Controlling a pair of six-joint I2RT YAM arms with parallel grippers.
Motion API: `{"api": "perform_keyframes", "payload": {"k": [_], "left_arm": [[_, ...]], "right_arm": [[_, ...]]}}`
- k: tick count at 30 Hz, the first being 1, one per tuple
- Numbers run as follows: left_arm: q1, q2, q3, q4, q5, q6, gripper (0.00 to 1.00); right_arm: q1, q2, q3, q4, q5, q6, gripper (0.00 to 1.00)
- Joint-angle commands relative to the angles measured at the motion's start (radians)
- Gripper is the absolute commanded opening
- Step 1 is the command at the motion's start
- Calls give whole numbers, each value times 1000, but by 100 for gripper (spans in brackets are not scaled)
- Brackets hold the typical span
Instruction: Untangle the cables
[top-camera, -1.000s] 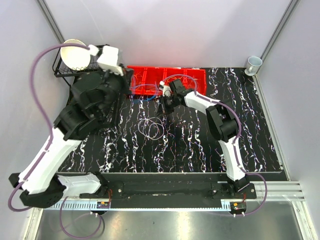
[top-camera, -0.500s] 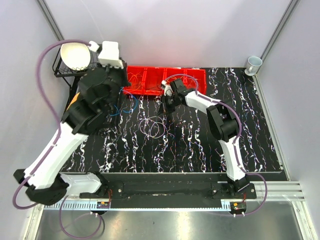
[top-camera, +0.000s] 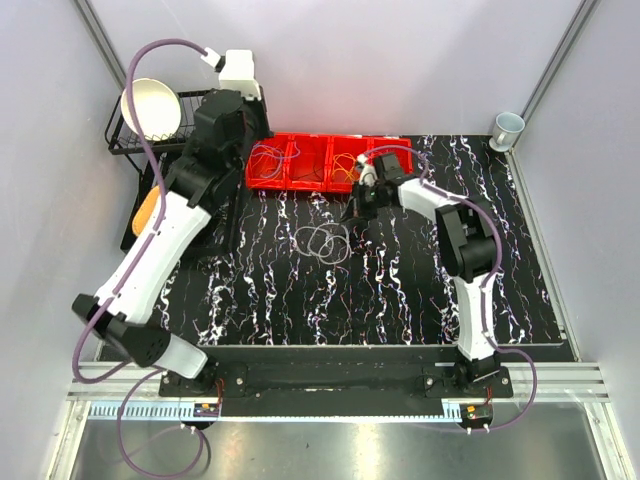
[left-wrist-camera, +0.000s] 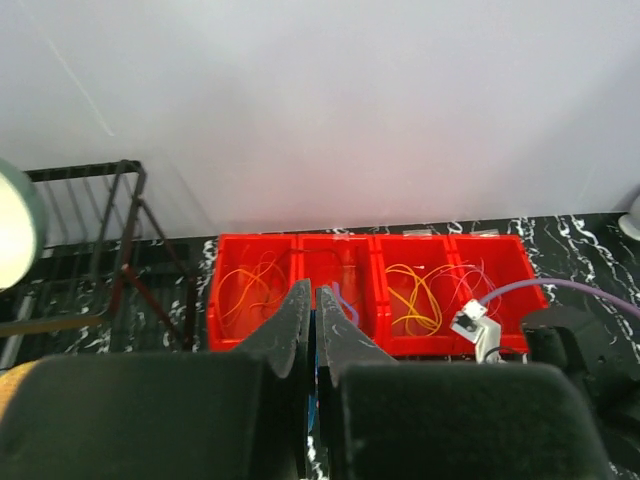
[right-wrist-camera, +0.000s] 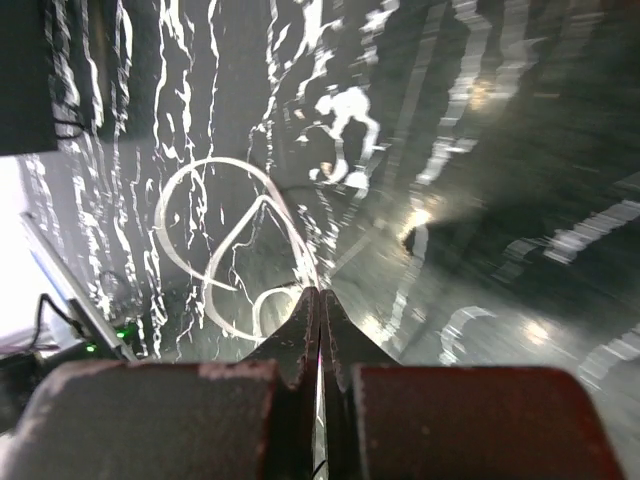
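Observation:
My left gripper (top-camera: 249, 172) is raised at the near edge of the red bin row (top-camera: 300, 183). Its fingers (left-wrist-camera: 296, 312) are shut on a blue cable, seen only as a blue strip between them. The bins hold an orange cable (left-wrist-camera: 250, 285), a purplish one (left-wrist-camera: 346, 300), a yellow one (left-wrist-camera: 415, 295) and thin pale wires (left-wrist-camera: 478, 278). My right gripper (top-camera: 356, 212) is low over the table and shut on a whitish-purple cable (right-wrist-camera: 222, 245). The cable's loops (top-camera: 325, 240) lie on the black marbled table to the gripper's left.
A black wire rack (top-camera: 135, 140) with a white bowl (top-camera: 150, 108) stands at the far left, and also shows in the left wrist view (left-wrist-camera: 110, 230). An orange object (top-camera: 147, 212) lies under the left arm. A cup (top-camera: 507, 127) sits at the far right corner.
My left arm has swung over and slightly down to the red bins, taking the blue cable off the table. My right gripper has moved right, dragging the whitish loops with it.

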Motion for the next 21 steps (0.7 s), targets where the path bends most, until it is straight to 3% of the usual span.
{"api": "perform_keyframes", "payload": {"k": [1, 12, 21], "left_arm": [[21, 93, 82, 97, 96, -42, 0], [35, 369, 358, 94, 112, -31, 0], [53, 475, 400, 177, 79, -45, 0]], "right_arm": [[-46, -99, -35, 66, -69, 19, 0], [-103, -87, -65, 122, -187, 48, 0], [-131, -99, -85, 125, -210, 44, 0]]}}
